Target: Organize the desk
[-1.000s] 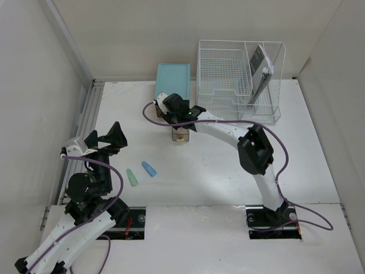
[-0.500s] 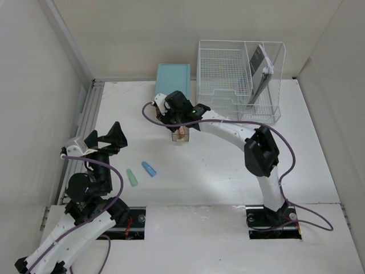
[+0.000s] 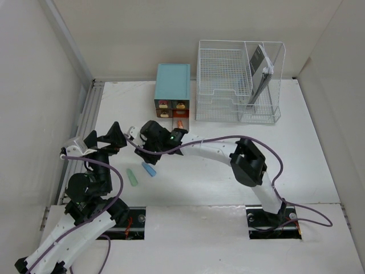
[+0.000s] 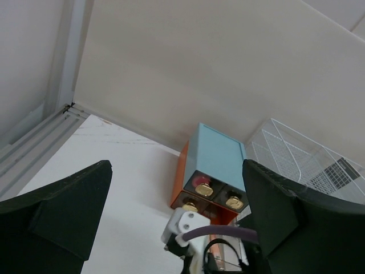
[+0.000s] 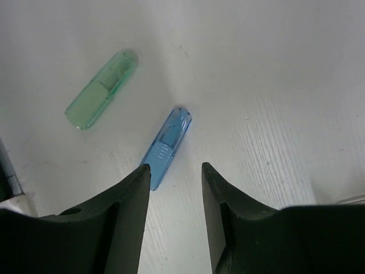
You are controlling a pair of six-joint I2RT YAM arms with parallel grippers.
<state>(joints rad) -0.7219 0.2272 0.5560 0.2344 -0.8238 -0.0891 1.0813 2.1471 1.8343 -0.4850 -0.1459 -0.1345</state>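
You get bright, even, diffuse light from above w/ soft faint shadows on the desk (image 3: 205, 182). Wrist cams: dark foreground slightly soft, bg sharp.

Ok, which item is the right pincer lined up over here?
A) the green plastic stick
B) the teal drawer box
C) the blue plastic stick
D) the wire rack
C: the right wrist view shows the blue plastic stick lying untouched on the desk, just ahead of the open right pincer, with the green plastic stick off to one side.
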